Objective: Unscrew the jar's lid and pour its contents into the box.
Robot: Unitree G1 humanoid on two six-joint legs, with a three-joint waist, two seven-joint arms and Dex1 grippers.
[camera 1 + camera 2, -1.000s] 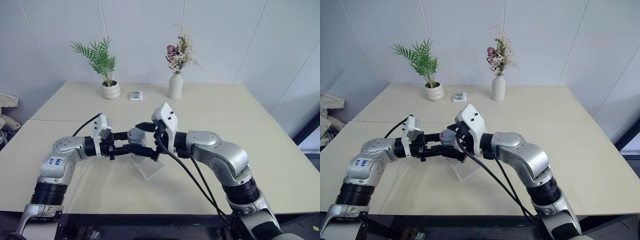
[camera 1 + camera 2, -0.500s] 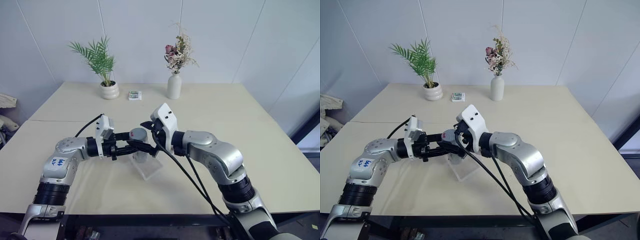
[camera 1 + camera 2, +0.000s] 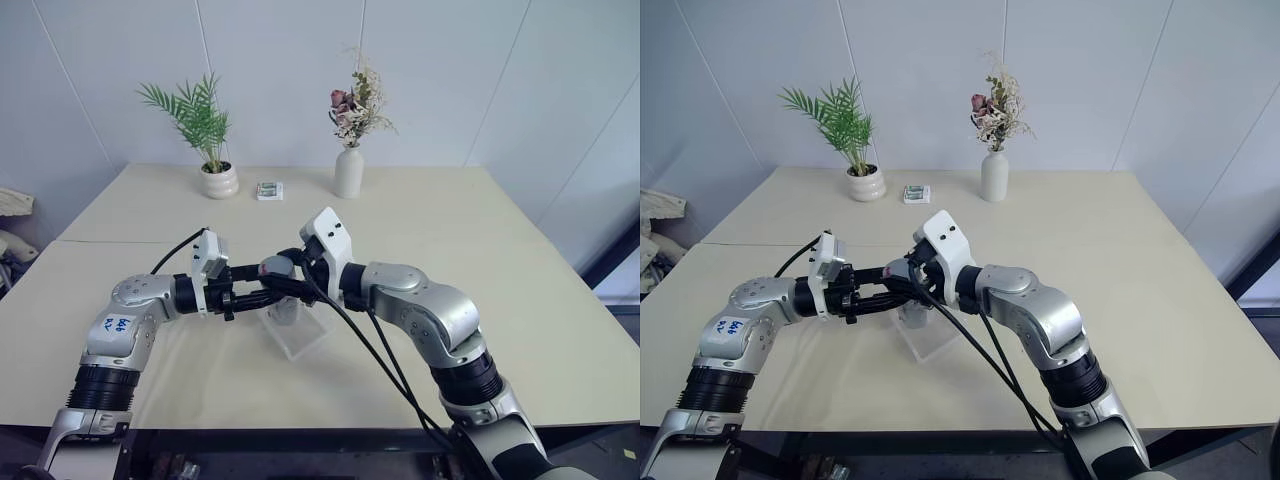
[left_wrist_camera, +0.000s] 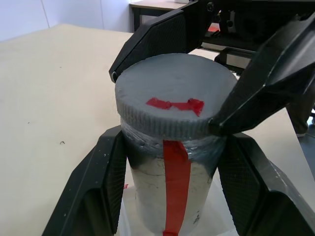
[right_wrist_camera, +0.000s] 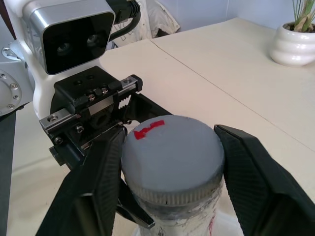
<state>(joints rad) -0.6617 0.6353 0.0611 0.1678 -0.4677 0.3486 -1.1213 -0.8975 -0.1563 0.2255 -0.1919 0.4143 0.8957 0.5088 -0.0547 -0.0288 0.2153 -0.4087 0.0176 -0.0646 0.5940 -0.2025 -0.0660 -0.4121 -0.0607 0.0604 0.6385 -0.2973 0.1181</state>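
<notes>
Holding the jar (image 4: pixel 167 196) with my left gripper (image 4: pixel 170 191), I see its two black fingers (image 4: pixel 98 187) pressed against the jar's body from either side, just under the lid (image 4: pixel 174 101). The jar stands upright between them, its red stripe running down the side that faces the left wrist camera. My right gripper (image 5: pixel 170 162) comes in from the opposite side and sits higher: its fingers (image 5: pixel 251 167) are pinched on the rim of the lid, one on each side. The lid is still seated on the jar, with a scrap of red tape on its flat top.

From the head views, both grippers meet over the middle of the table (image 3: pixel 520 250), pointing toward each other and roughly level. The box (image 3: pixel 297 335) lies directly below the grippers, its clear edge sticking out toward me from under the jar. I cannot tell whether the jar's base touches the box or hangs just above it. I cannot make out the contents through the jar's cloudy wall.

Well beyond the grippers, near the far edge of the table, stand a potted plant (image 3: pixel 219 178), a small printed packet (image 3: pixel 269 190) and a white vase (image 3: pixel 348 170) with dried flowers.
</notes>
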